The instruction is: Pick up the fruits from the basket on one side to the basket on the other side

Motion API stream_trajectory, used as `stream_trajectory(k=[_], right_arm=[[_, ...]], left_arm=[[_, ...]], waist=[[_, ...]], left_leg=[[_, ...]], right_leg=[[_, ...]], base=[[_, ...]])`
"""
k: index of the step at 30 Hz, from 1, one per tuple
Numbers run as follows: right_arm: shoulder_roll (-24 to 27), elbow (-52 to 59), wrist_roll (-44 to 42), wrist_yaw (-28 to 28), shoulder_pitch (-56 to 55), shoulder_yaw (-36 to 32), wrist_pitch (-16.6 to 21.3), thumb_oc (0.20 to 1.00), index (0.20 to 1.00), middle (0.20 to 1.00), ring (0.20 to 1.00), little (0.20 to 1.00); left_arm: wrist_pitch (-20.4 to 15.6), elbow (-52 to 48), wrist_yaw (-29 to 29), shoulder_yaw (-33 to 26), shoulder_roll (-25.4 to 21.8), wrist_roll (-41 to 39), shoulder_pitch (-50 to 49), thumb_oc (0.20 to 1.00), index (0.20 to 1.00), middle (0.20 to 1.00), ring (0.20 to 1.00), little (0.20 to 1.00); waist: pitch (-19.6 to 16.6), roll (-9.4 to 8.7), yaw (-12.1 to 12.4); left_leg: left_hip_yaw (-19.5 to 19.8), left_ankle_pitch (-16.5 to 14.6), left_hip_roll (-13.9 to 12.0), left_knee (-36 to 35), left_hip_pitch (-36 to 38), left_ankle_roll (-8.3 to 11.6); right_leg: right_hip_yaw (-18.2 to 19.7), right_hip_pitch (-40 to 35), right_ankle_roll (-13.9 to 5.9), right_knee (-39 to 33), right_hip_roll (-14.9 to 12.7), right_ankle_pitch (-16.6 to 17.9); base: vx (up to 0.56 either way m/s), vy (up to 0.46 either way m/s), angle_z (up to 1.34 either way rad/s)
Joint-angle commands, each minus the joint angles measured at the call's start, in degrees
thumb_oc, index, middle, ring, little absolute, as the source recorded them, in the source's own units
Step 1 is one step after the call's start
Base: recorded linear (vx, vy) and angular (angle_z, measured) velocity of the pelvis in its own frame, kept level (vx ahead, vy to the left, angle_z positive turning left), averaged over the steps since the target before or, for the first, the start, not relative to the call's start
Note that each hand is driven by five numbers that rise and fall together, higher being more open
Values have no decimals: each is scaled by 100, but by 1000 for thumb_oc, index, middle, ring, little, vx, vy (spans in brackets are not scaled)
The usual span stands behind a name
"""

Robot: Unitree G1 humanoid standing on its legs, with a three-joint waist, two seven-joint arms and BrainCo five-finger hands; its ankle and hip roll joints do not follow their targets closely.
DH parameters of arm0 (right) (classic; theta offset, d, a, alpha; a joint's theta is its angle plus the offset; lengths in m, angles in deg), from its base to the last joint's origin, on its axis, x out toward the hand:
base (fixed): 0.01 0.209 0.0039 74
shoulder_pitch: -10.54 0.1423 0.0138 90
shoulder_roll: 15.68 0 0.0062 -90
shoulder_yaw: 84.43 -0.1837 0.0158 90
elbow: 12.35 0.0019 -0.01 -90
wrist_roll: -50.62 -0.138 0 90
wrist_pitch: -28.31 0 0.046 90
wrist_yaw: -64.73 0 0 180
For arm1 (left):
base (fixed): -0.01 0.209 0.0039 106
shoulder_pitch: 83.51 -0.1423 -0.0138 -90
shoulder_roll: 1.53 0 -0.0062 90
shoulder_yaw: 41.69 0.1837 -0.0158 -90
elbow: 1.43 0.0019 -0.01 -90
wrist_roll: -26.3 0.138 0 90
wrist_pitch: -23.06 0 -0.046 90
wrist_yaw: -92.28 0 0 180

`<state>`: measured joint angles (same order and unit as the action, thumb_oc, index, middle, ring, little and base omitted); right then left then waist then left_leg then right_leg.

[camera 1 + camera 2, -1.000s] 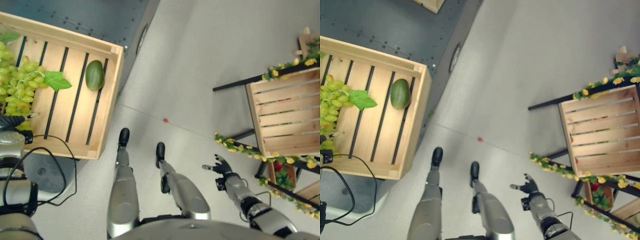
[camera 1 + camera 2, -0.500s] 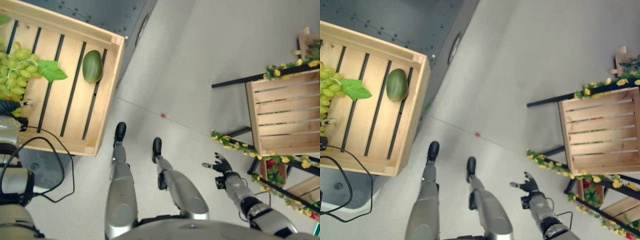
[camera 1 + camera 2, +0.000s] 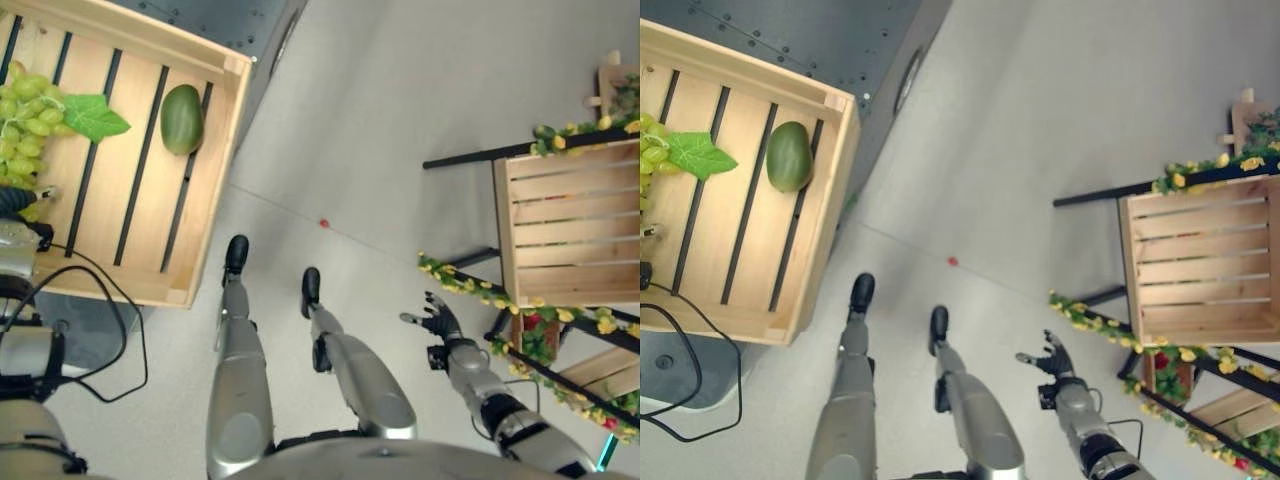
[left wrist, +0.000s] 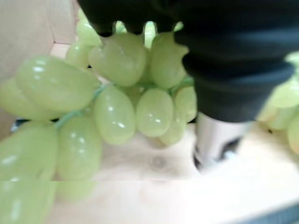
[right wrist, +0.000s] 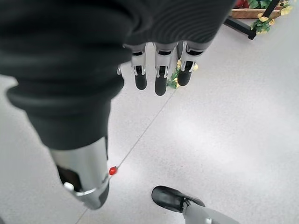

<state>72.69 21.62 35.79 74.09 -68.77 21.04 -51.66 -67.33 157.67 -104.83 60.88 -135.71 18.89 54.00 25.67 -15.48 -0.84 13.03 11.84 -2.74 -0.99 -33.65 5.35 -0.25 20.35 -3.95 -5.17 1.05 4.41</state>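
A slatted wooden crate (image 3: 215, 170) at the left holds a bunch of green grapes (image 3: 30, 110) with a leaf, and a green oval fruit (image 3: 182, 105) lying apart near its right wall. My left hand (image 3: 12, 200) is down in the crate at the near side of the grapes. In the left wrist view the hand (image 4: 233, 56) lies right against the grapes (image 4: 112, 116), its grasp hidden. A second wooden crate (image 3: 570, 225) with nothing in it stands on a black stand at the right. My right hand (image 3: 437, 320) hangs open over the floor, left of that stand.
The left crate rests on a dark grey metal platform (image 3: 220, 15). Garlands of yellow flowers (image 3: 470, 285) run along the black stand, with a lower shelf of red fruit and leaves (image 3: 545, 340). A small red dot (image 3: 323, 223) marks the grey floor between the crates.
The whole picture has shifted, so the camera moved; the left crate now sits higher and further left in view. My left hand has moved lower into the crate and begun to close; my right hand keeps its place relative to the stand.
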Motion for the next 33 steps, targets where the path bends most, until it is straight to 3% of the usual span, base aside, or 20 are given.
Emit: stream_trajectory(k=[1,23,33], right_arm=[[329,156,-188,130,-537,-69,124,1000,1000,1000,1000,1000],[368,197,-89,144,-504,-59,123,1000,1000,1000,1000,1000],[497,264,36,109,-598,-161,95,1000,1000,1000,1000,1000]], left_arm=[[-87,171,200,426,60,335,-39,200,200,200,200,200],[-102,220,206,400,154,205,46,200,200,200,200,200],[-310,-479,239,674,37,486,-82,200,200,200,200,200]], waist=[[-131,-148,-125],[-170,-123,-197],[-234,154,-162]], left_leg=[[117,-343,-16,-383,407,-185],[161,-368,41,-378,381,-202],[73,-409,145,-372,523,-226]], right_leg=[[275,250,-546,17,-378,253],[357,319,-535,17,-363,279],[365,225,-521,29,-406,272]], base=[[-12,5,11],[-2,1,-1],[0,0,-1]])
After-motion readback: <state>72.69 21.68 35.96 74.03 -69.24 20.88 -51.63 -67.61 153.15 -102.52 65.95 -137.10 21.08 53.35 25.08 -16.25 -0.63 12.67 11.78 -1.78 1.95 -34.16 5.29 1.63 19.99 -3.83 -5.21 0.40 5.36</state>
